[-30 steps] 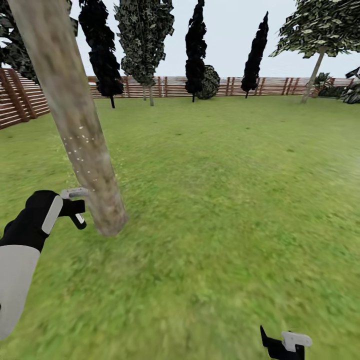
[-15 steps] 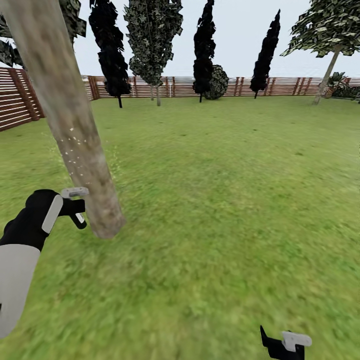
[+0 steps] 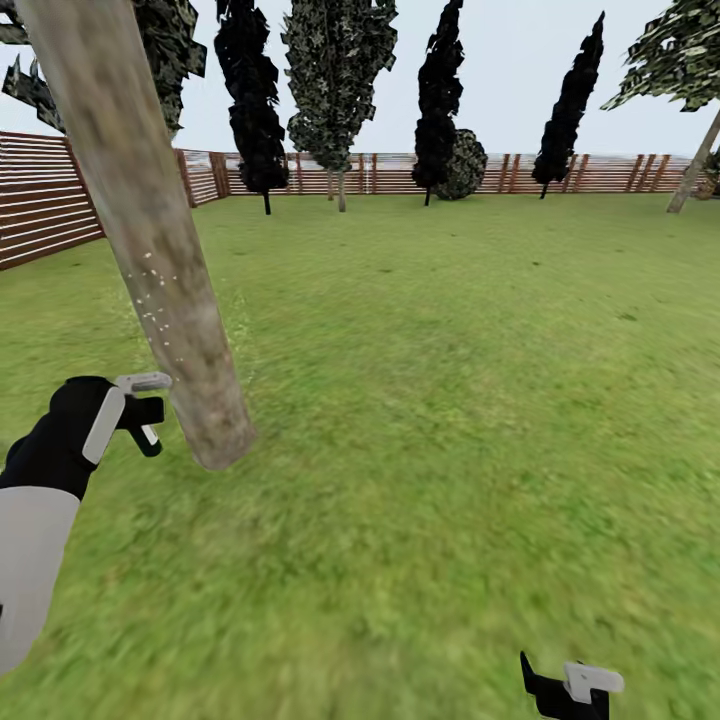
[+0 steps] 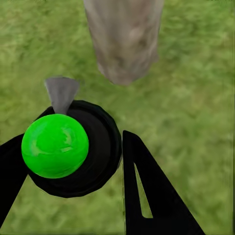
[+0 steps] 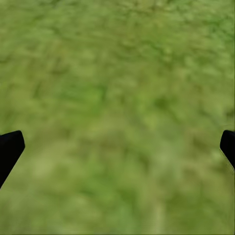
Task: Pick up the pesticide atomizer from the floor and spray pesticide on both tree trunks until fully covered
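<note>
Your lawn [image 3: 450, 420] runs back to the slatted fence [image 3: 40, 210]. At its left, your left gripper [image 3: 148, 412] sits just beside the leaning tree trunk [image 3: 150, 240], speckled with pale dots. Your left wrist view adds the pesticide atomizer [image 4: 66, 147], green-topped, clamped between the fingers, nozzle toward the trunk. Your right gripper [image 3: 570, 688] hangs spread wide over grass, holding nothing.

The trunk [image 3: 150, 250] is mottled grey-brown, flecked with pale dots. The lawn [image 3: 450, 400] is green, the fence [image 3: 45, 205] reddish-brown (horizontal slats). The atomizer [image 4: 63, 147] is black with a bright green ball.
</note>
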Controlling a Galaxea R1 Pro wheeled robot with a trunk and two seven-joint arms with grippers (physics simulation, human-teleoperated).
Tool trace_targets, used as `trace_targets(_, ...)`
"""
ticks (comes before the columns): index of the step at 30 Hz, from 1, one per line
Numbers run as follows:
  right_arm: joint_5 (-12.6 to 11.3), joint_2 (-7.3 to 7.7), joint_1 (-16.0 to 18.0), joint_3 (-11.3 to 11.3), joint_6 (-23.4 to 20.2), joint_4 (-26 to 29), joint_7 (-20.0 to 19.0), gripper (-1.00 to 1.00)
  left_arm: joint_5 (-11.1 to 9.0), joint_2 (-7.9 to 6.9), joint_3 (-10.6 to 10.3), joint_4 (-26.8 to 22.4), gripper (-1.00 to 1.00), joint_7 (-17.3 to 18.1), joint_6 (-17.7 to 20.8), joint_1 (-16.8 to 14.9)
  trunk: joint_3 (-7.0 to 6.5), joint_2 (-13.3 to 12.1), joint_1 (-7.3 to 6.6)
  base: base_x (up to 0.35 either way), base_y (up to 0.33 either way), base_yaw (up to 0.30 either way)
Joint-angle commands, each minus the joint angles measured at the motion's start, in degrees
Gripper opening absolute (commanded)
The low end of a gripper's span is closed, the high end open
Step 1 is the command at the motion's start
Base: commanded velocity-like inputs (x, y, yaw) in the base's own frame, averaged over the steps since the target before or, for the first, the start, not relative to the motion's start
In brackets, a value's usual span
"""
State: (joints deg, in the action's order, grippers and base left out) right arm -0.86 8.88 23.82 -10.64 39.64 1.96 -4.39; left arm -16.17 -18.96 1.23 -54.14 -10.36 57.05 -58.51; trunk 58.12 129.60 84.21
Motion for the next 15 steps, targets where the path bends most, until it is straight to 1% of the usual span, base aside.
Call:
trace_targets(1, -0.01, 0.00, 0.00, 0.00, 0.00, 0.00, 0.00, 1.00, 0.14, 0.04, -0.05, 0.00, -1.00, -0.01, 0.00, 0.03, 0.00, 0.00, 0.00, 0.257, -0.175, 0.034)
trace_targets(13, 0.04, 0.00, 0.00, 0.00, 0.00, 0.00, 0.00, 1.00, 0.17, -0.17, 0.16, 0.00, -1.00, -0.01, -0.19, 0.32, 0.00, 0.00, 0.00, 0.280, -0.162, 0.003)
trace_targets(15, 0.06, 0.00, 0.00, 0.00, 0.00, -0.01, 0.00, 1.00, 0.17, -0.19, 0.25, 0.00, -1.00, -0.17, -0.38, 0.46, 0.00, 0.00, 0.00, 0.280, -0.166, 0.208)
